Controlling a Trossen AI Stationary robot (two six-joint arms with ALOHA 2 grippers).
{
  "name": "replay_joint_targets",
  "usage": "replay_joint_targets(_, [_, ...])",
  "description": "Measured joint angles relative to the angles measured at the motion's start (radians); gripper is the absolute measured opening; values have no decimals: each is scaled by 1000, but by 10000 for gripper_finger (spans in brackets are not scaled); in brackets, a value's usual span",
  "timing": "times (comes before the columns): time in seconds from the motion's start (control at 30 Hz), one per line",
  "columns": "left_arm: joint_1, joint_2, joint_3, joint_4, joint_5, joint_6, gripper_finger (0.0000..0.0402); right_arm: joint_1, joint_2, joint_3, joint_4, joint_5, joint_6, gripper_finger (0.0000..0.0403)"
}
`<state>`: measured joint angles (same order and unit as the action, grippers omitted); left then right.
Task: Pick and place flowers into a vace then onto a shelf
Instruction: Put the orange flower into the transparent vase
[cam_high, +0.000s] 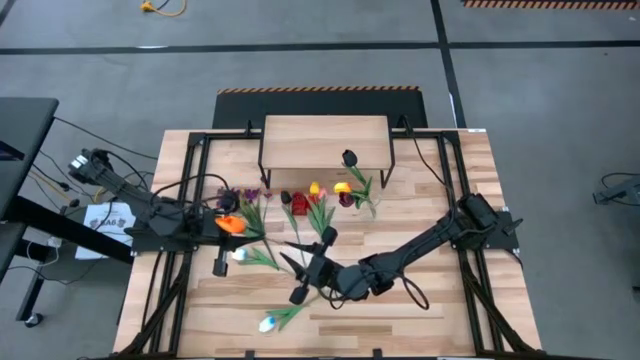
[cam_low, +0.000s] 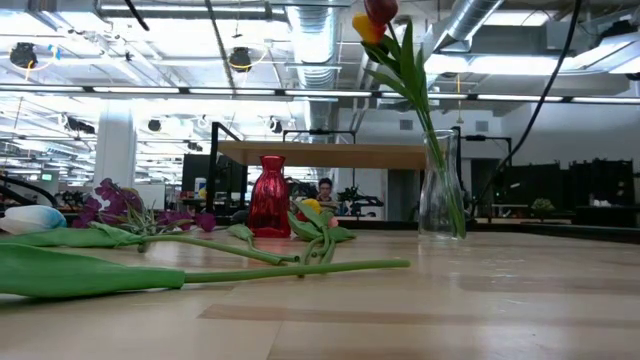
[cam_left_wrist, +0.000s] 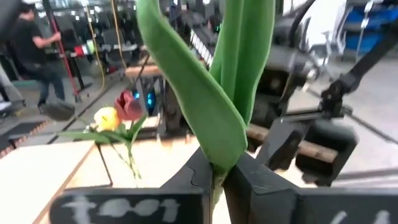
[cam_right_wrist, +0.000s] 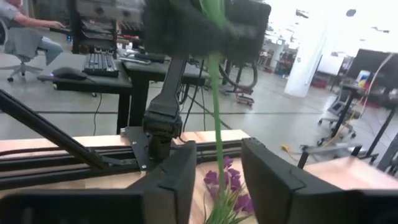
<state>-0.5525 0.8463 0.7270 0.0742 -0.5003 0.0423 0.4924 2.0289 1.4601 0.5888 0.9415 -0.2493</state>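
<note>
Plank tabletop (cam_high: 430, 310) in open workshop

Your two arms are matte black throughout, built of slim tubular links joined by thicker blocky joints. The left arm (cam_high: 150, 205) carries loose black cables along its length and a silver-grey fitting at its rear end. The right arm (cam_high: 440, 235) shows a boxy black base housing. Your left fingers (cam_left_wrist: 261, 186) are flat angular black plates; pale worn lettering marks the crossbar beneath them.
</note>
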Motion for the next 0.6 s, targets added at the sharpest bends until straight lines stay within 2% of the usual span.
replay_joint_targets(0.17, [33, 14, 16, -40, 57, -26, 1, 5, 0, 56, 3, 2, -94, 154])
replay_joint_targets(0.33, [64, 48, 16, -36, 134, -27, 1, -5, 0, 113, 1, -1, -174, 159])
replay_joint_targets(0.6, [96, 101, 15, -29, 153, -27, 1, -67, 0, 142, -91, -129, -91, 143])
